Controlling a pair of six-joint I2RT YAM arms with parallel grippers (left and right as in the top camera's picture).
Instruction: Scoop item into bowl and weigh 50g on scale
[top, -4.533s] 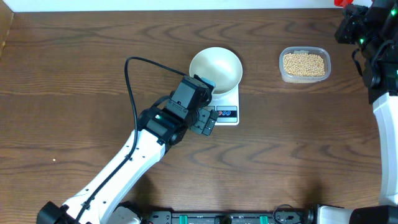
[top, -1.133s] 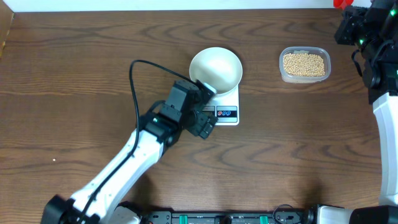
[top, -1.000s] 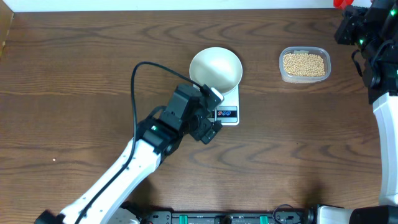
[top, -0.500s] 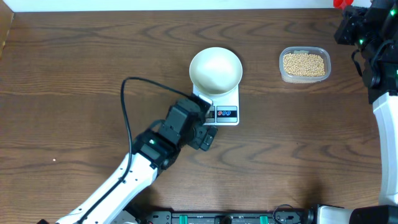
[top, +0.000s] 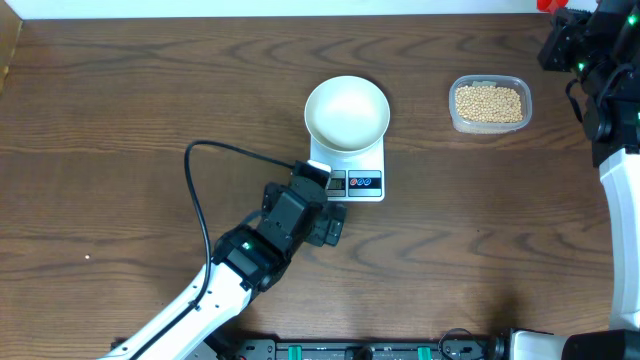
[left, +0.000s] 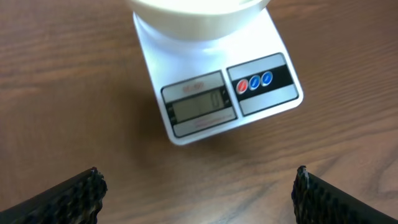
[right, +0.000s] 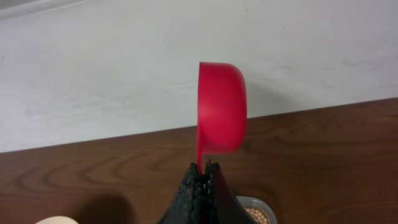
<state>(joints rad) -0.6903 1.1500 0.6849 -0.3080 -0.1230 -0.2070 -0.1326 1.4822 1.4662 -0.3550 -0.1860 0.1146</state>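
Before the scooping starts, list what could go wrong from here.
1. The white bowl overhangs the far edge of the scale; a careless pour could tip or shift it.
2. The right gripper pinches only the red scoop by its thin handle, so it may twist when dug into the beans.
3. The open left gripper hovers near the scale's display and could bump it.

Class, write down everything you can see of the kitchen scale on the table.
The scale is a small flat white rectangle, plastic by its look, lying on the brown wooden table. Its front has a grey display beside a red and two blue buttons. A white bowl sits on its platform. The open left claw hangs just before it, not touching.
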